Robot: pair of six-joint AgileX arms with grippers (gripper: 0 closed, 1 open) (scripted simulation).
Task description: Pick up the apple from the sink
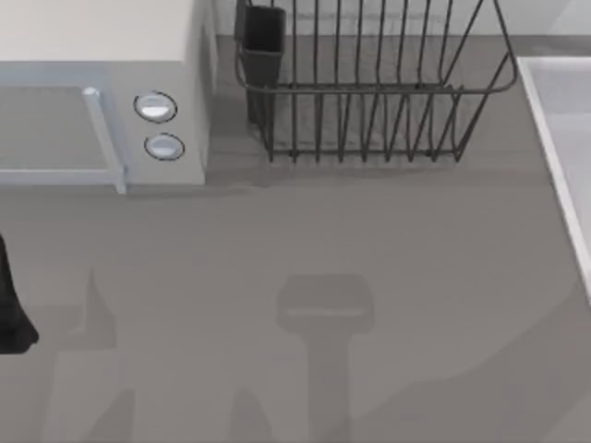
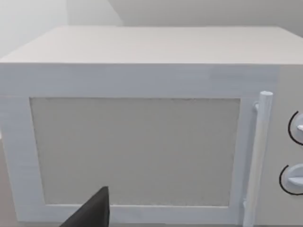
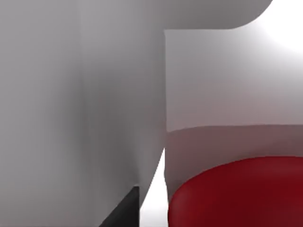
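Sink (image 1: 559,138): pale grey-white basin with a raised light rim, set at the table's right edge and running off the top view; only its left rim and a strip of the interior are visible there. In the right wrist view its smooth pale inner walls (image 3: 94,94) stand close.

Apple (image 3: 241,194): glossy dark red, rounded, lying inside the basin against a pale wall, partly cut off.
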